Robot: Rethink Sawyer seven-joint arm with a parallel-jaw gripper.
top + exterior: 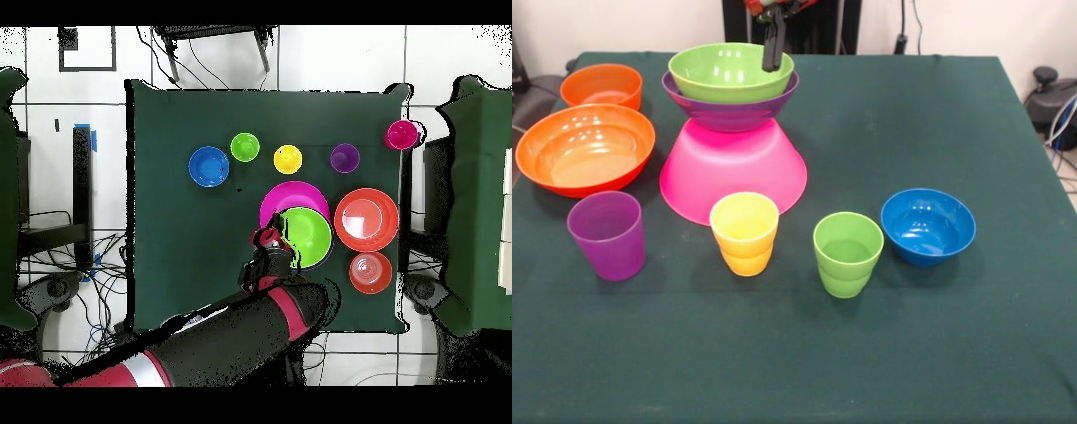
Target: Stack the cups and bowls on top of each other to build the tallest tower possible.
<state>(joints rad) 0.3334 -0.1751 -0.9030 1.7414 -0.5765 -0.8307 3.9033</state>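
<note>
Your tower (733, 132) stands toward the table's (953, 353) far left, gripper (773, 53) at the lime green bowl's (724, 71) rim. You have open cloth right of it. The fingers are closed.

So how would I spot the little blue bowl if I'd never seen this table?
In the front view, start at the tower of stacked bowls on the green table, then follow the row of cups in front of it. Past the yellow cup and the green cup sits the blue bowl. It is the only blue thing, and wider and lower than the cups.
</note>
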